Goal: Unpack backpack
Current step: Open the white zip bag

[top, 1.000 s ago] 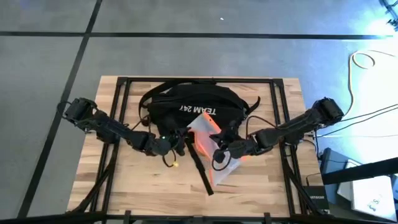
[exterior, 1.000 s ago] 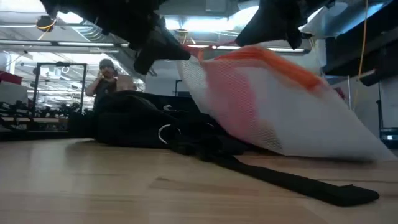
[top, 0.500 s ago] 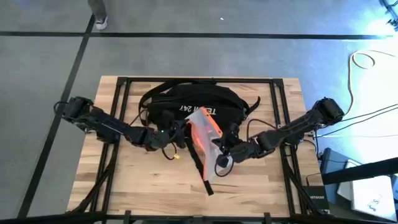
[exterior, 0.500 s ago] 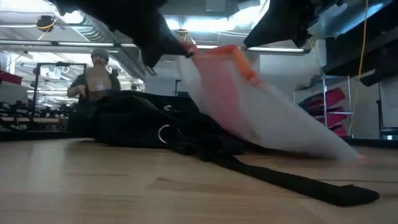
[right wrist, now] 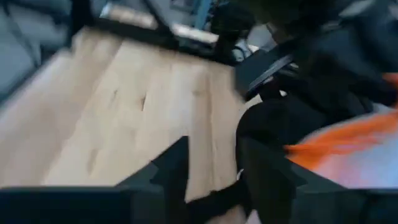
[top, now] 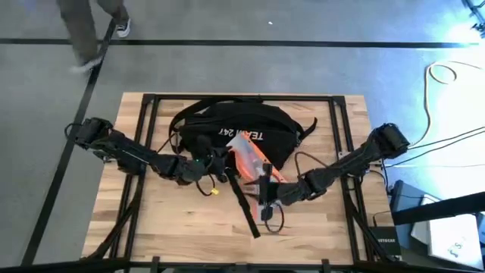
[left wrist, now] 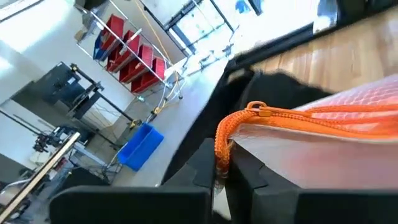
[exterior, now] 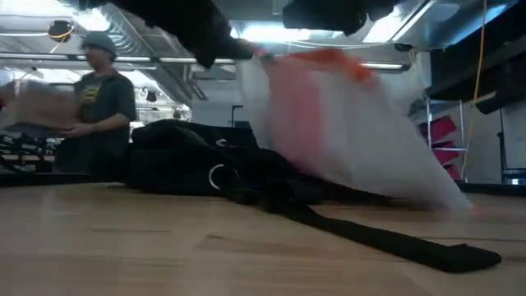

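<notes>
The right gripper (top: 267, 191) slides left along the pouch (top: 250, 158) (now narrower), while a person (exterior: 99, 103) walks in.

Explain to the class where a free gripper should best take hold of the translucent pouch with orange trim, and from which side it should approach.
Probably the orange-trimmed edge: on the pouch it is the one firm, ridged band, while the rest is limp mesh. The left gripper already pinches its corner cord. The right gripper could come from the table's front, clear of the backpack behind.
</notes>
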You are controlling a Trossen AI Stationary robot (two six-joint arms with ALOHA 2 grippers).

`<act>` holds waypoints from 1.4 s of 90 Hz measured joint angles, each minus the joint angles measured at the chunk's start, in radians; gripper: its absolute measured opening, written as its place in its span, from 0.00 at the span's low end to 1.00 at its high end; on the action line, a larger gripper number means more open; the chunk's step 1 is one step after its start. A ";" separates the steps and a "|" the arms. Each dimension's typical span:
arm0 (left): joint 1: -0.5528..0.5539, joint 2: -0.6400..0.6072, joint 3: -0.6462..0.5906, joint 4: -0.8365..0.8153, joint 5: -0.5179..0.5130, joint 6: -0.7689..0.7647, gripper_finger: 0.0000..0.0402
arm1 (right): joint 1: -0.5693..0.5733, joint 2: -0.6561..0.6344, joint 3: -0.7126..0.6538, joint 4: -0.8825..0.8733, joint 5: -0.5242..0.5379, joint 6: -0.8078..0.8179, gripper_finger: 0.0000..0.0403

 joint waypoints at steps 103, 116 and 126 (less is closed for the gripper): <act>-0.093 -0.002 0.151 -0.016 -0.030 0.101 0.00 | 0.093 0.135 0.000 0.336 0.705 -0.974 0.47; -0.094 -0.002 0.151 -0.019 -0.028 0.101 0.00 | 0.081 0.135 0.000 0.362 0.684 -0.940 0.45; -0.095 -0.002 0.151 -0.021 -0.029 0.101 0.00 | 0.072 0.135 0.000 0.363 0.684 -0.913 0.45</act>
